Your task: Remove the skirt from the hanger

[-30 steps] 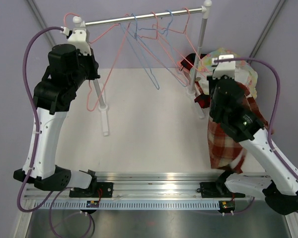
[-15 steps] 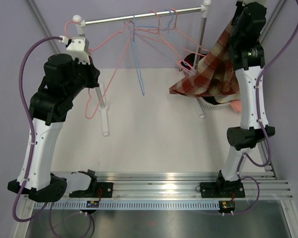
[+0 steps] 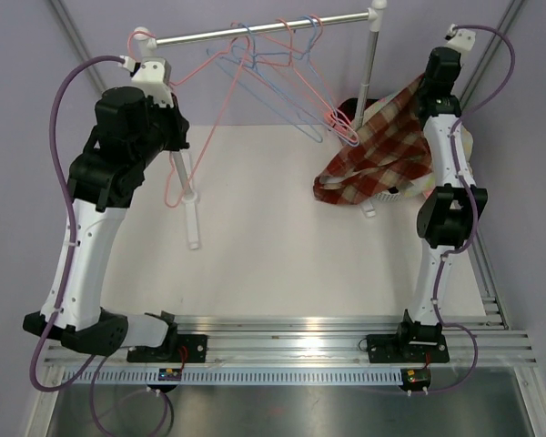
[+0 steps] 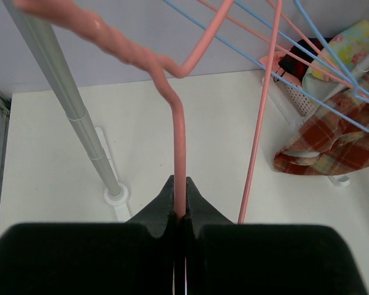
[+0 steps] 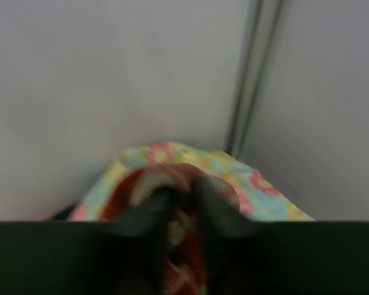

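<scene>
Gripping skirt (image 3: 382,155), R claw (image 5: 183,187) v. blurry

Skirt (image 3: 373,164) red-tan plaid; hangers (image 3: 255,68) pink, blue (floral cloth (image 5: 166,153) beneath).

No word, number or brand can be read anywhere here. The two small circuit boards (image 3: 172,373) just below the aluminium rail (image 3: 282,350) may carry print, but from the overhead view it is too small to make out. The right wrist view is too blurred to show any lettering.
</scene>
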